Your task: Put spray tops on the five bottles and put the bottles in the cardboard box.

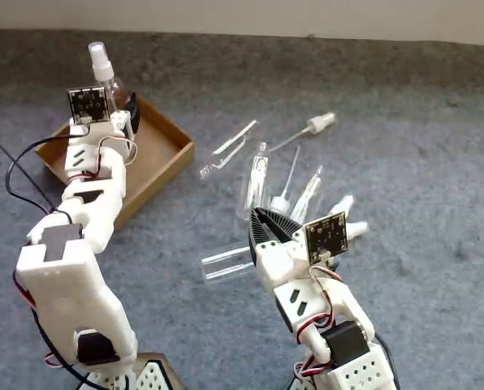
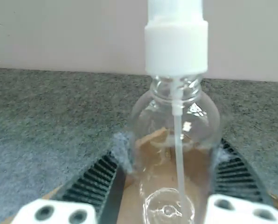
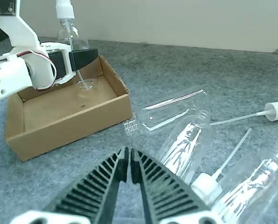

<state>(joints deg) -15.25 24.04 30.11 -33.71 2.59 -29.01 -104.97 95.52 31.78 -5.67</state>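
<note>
1. The right gripper (image 3: pixel 129 158) is pictured low over the grey table covering (image 1: pixel 421 162), its black ribbed jaws pressed together with nothing between them.
2. One clear bottle (image 1: pixel 226 264) is seen lying on its side just beside that gripper.
3. Three more loose bottles are strewn on their sides ahead of it: one (image 3: pixel 251 186) nearest, one (image 3: pixel 185 140) beyond, and one (image 3: pixel 171 109) farthest, its neck turned toward the box.
4. Two loose spray tops with dip tubes are shown among them, one (image 3: pixel 206 184) between the nearer bottles and another (image 3: pixel 276 109) lying apart, farther out.
5. The cardboard box (image 3: pixel 69 116) is set open-topped on the left arm's side, near the farthest loose bottle.
6. The left gripper (image 2: pixel 169 161) is closed around a held bottle (image 2: pixel 190 121), which is kept upright over the box's far end with a fitted spray top (image 2: pixel 176 42) seated on its neck. Whether its base touches the box floor cannot be told.
</note>
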